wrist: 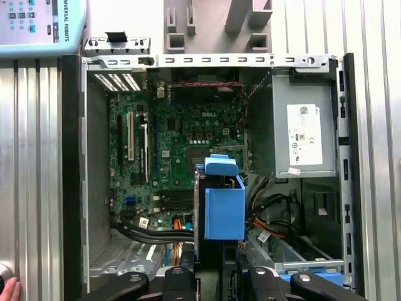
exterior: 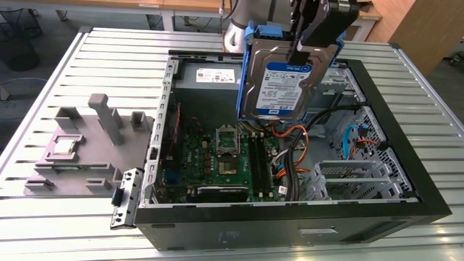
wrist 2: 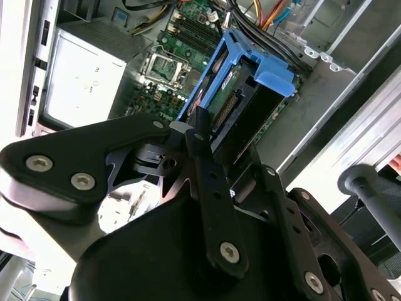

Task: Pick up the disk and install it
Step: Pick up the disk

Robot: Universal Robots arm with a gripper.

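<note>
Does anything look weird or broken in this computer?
Nothing looks broken. The silver-grey hard drive in its blue plastic carrier hangs on edge above the open black computer case, pinched by the black fingers.

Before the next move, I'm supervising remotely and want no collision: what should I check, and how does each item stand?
1. Grip: the gripper is shut on the disk, which hangs upright: ok.
2. Blue carrier framing the disk: ok.
3. Disk clear of the computer case, above the motherboard: ok.
4. Orange and black cables under the disk, out of the way: cannot tell.
5. People clear: a hand is at the table beside the case: not ok.
</note>
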